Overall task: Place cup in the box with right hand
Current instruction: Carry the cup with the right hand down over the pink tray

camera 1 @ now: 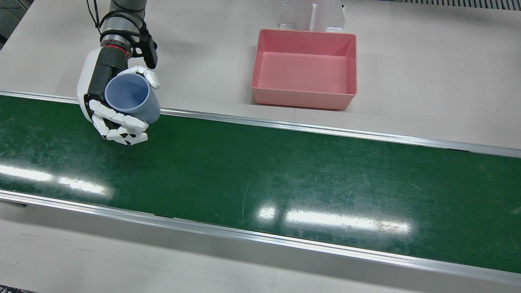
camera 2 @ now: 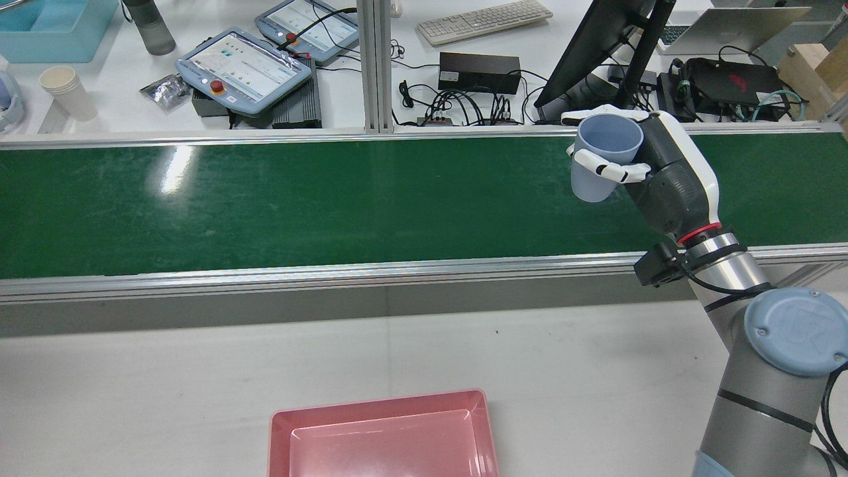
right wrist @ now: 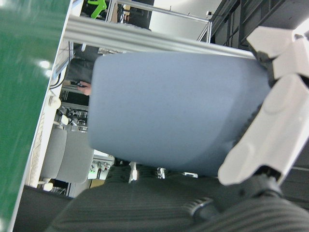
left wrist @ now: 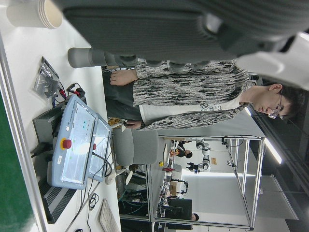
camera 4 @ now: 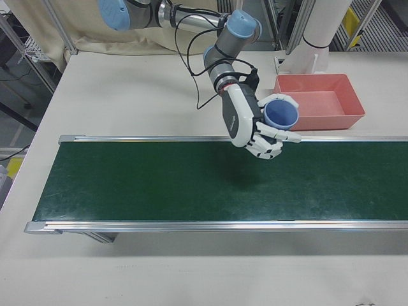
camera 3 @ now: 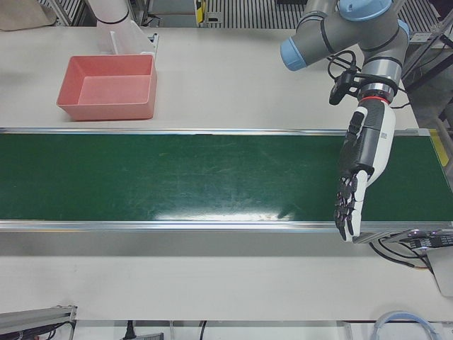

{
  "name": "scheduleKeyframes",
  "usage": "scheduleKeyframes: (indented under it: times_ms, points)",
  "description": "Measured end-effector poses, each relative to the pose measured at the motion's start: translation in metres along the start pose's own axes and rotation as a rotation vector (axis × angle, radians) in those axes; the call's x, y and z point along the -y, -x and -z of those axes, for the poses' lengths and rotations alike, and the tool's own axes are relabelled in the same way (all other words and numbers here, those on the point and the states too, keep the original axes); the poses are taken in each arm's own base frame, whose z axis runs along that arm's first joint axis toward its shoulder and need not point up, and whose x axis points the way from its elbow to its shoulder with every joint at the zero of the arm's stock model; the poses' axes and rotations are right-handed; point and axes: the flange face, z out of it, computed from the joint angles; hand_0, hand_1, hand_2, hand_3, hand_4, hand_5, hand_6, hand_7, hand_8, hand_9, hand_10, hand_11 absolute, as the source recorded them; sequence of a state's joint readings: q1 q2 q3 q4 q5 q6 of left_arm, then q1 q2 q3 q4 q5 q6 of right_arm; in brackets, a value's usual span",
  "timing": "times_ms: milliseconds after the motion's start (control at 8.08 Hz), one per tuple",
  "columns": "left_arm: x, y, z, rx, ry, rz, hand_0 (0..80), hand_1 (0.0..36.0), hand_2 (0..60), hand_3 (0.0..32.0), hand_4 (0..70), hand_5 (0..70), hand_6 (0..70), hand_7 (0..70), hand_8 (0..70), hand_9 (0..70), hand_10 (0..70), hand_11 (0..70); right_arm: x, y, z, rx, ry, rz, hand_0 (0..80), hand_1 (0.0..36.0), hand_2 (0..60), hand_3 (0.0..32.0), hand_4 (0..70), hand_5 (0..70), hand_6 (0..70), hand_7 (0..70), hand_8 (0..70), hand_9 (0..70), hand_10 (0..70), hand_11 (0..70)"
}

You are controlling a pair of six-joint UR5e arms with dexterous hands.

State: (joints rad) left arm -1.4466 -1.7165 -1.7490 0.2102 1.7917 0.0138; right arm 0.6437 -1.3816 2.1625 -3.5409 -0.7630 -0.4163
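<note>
Now the right hand [camera 1: 112,101] hugs the blue cup [camera 1: 132,97] w/ its fingers [camera 1: 122,128] wrapped round, mouth up, lifted over the green belt [camera 1: 260,175] so it can't drop. The pink box [camera 1: 305,69] sits well off to the hand's side, empty & waiting. Left hand [camera 3: 357,180] hangs w/ fingers straight, holding nothing.

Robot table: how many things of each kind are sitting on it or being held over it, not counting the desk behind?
Blue cup, held in the right hand: 1
Pink box, empty: 1
Green conveyor belt: 1
Total: 3
</note>
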Motion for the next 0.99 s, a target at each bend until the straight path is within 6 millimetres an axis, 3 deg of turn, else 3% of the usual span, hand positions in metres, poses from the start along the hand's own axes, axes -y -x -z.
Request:
scheduleKeyframes:
  times_ms: [371,619,742,866,990]
  points:
    - [0.0,0.0,0.0,0.0,0.0,0.0,0.0,0.0,0.0,0.0,0.0,0.0,0.0,0.0,0.0,0.0,0.0,0.0,-0.108,-0.048,0.06,-0.171,0.194,0.0,45.6,19.5,60.0,0.0,70.0,8.6,38.1,70.0,56.0,70.0,32.6,45.9]
    - [0.0,0.0,0.0,0.0,0.0,0.0,0.0,0.0,0.0,0.0,0.0,0.0,0.0,0.0,0.0,0.0,0.0,0.0,-0.138,-0.085,0.099,-0.275,0.252,0.008,45.4,17.5,60.0,0.0,70.0,8.5,37.8,70.0,55.1,70.0,31.9,45.1]
    - [0.0,0.0,0.0,0.0,0.0,0.0,0.0,0.0,0.0,0.0,0.0,0.0,0.0,0.0,0.0,0.0,0.0,0.0,-0.144,-0.1,0.113,-0.313,0.265,0.022,45.1,15.5,54.7,0.0,70.0,8.1,36.4,70.0,53.7,70.0,31.1,44.1]
    - [0.0,0.0,0.0,0.0,0.0,0.0,0.0,0.0,0.0,0.0,0.0,0.0,0.0,0.0,0.0,0.0,0.0,0.0,-0.149,-0.115,0.126,-0.341,0.282,0.041,46.3,13.0,33.6,0.0,60.5,7.3,31.7,70.0,47.8,70.0,26.0,37.5]
    - [0.0,0.0,0.0,0.0,0.0,0.0,0.0,0.0,0.0,0.0,0.0,0.0,0.0,0.0,0.0,0.0,0.0,0.0,-0.154,-0.128,0.136,-0.36,0.3,0.05,48.0,12.8,1.2,0.0,4.4,7.1,16.0,63.1,23.2,42.0,11.9,18.5]
